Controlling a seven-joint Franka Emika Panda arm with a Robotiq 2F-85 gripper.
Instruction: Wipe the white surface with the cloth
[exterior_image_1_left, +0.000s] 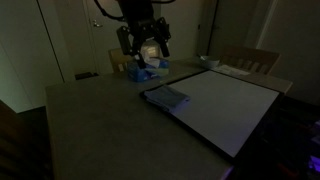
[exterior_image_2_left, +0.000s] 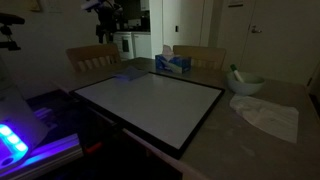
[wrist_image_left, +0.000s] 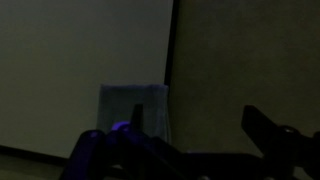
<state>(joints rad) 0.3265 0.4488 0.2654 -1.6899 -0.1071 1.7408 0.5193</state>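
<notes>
While your gripper (exterior_image_1_left: 146, 50) hangs, jaws apart, above the cloth (exterior_image_1_left: 168, 98) on the white surface (exterior_image_1_left: 228, 112), grabbing and wiping are not done yet.

In both exterior views the board (exterior_image_1_left: 225, 110) (exterior_image_2_left: 150, 100) is a large white rectangle with a thin dark border. It lies flat and fills the middle of each frame. The cloth (exterior_image_1_left: 168, 98) is small, bluish-grey and folded. It rests on the board's left corner, left of frame centre. In an exterior view it shows as a dim bluish patch (exterior_image_2_left: 129, 72) at the far corner. In the wrist view it (wrist_image_left: 135, 103) sits lower centre, roughly square, on the board (wrist_image_left: 80, 70) just beside the vertical border.
</notes>
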